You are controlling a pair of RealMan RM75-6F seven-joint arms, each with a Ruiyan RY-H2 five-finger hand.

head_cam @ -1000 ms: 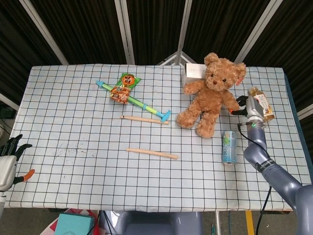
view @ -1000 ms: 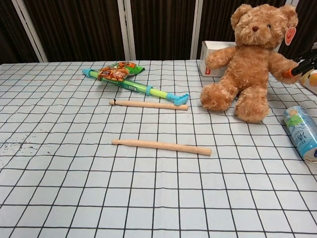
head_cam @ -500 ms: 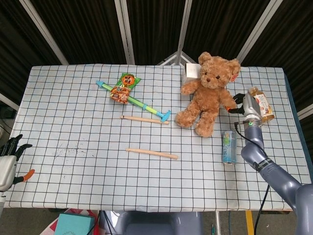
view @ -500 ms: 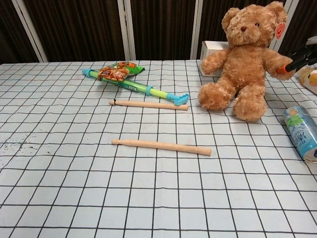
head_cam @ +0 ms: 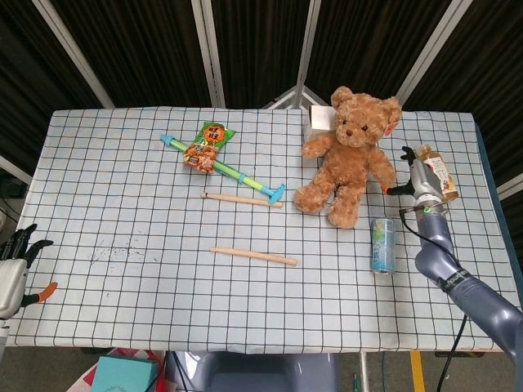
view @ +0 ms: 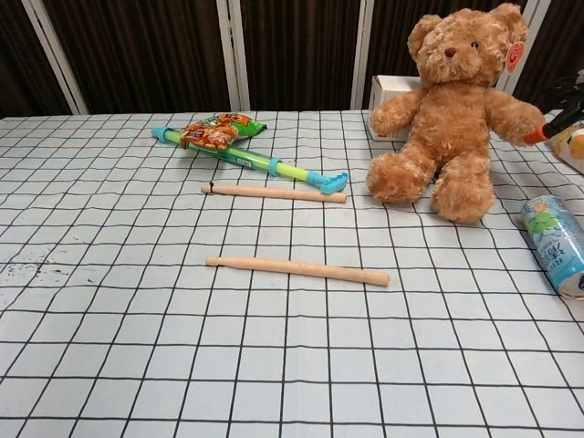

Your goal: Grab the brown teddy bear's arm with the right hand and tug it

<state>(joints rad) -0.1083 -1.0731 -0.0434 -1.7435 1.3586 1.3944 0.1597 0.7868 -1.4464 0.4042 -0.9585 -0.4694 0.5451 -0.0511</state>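
Observation:
The brown teddy bear (head_cam: 350, 155) sits upright at the table's back right, also large in the chest view (view: 456, 109). Its arm (head_cam: 381, 167) on my right side sticks out toward my right hand (head_cam: 418, 175). That hand is just right of the paw with its fingers spread, one above and one below the paw's tip, and nothing is gripped. In the chest view only the fingertips (view: 540, 137) show, at the right edge beside the paw (view: 529, 114). My left hand (head_cam: 11, 265) hangs off the table's front left corner, fingers apart and empty.
A white box (head_cam: 319, 121) stands behind the bear. A drink can (head_cam: 382, 243) lies in front of my right hand and a bottle (head_cam: 437, 173) lies just right of it. Two wooden sticks (head_cam: 253, 256) (head_cam: 241, 198), a toy water gun (head_cam: 225, 168) and a snack packet (head_cam: 208, 145) lie mid-table.
My right hand held the bear's arm and the bear leaned right, then swung left. Now the fingers have let go and drawn slightly right; the bear sits upright.

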